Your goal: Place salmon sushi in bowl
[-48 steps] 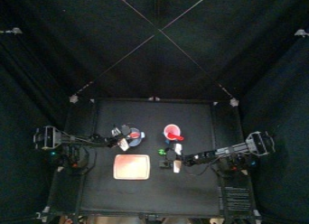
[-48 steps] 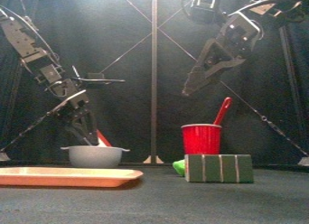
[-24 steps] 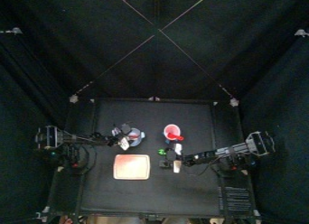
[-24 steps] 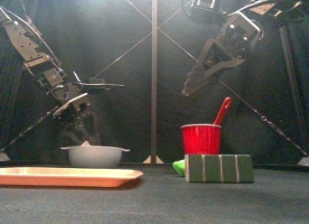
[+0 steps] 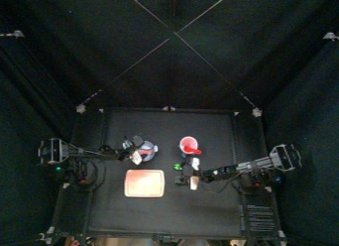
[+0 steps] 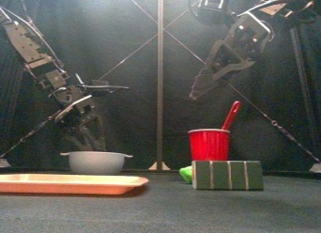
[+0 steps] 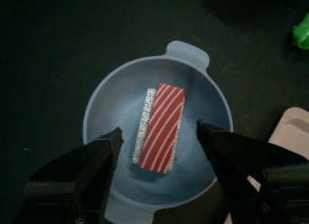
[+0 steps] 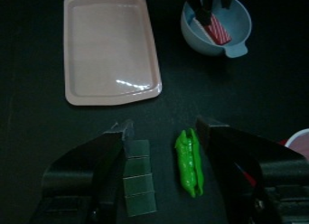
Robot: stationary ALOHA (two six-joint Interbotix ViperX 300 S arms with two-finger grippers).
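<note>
Left wrist view looks down into the light blue bowl point(image 7: 160, 137); the salmon sushi point(image 7: 160, 126), a red piece striped with white, lies flat on the bowl's bottom, touched by neither jaw; the left gripper point(image 7: 163, 148) hangs over it with jaws spread wide, one to each side of the piece. From the front, that bowl point(image 6: 97, 162) stands on the table's left, just behind a pink tray point(image 6: 69, 184); a red cup point(image 6: 209, 144) stands to the right, with a green piece point(image 8: 187, 159) and a striped block point(image 6: 227, 175) nearer. The right gripper point(image 8: 168, 142) hovers high over the green piece and block, jaws apart, holding nothing.
</note>
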